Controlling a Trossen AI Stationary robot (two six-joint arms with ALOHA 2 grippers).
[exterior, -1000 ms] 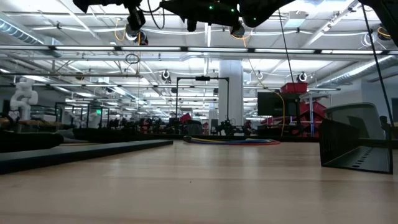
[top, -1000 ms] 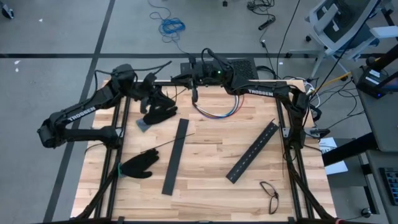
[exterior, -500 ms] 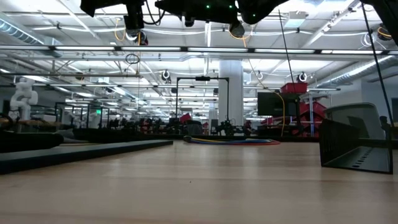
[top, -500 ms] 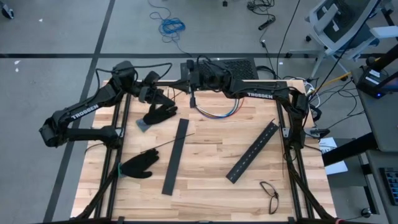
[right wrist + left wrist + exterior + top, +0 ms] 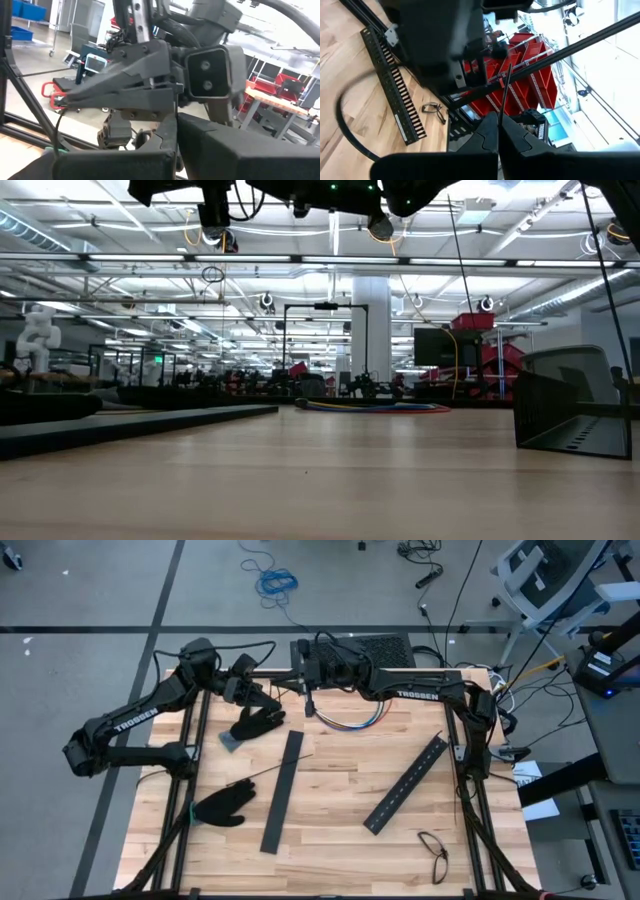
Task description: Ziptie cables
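Observation:
The cables (image 5: 350,720), a loose loop of red, blue and white wires, lie on the wooden table near its far edge, and show in the low view (image 5: 370,407). Both arms are raised above the far edge, tip to tip. My left gripper (image 5: 268,690) is shut on a thin dark ziptie (image 5: 505,90). My right gripper (image 5: 300,675) faces it from the right, its fingers shut (image 5: 176,120). A second ziptie (image 5: 272,772) lies flat on the table between a glove and a black bar. My left gripper pinches the ziptie's end (image 5: 499,116) between its two shut fingers. The fingers point level toward the table's right. The strip runs on from the fingertips toward my right gripper, lifted clear of the table. I cannot tell whether my right gripper touches the ziptie.
Two long black bars, the right one slotted, lie across the middle of the table. One black glove (image 5: 257,723) lies under my left gripper, another (image 5: 222,806) near the left edge. Eyeglasses (image 5: 434,852) lie at the near right. Black frame posts stand at both sides.
My left gripper has rolled about its own pointing line while staying in place. My right gripper has gone a little toward the table's near edge, closer to the left gripper, rolling slightly. The cables have kept still.

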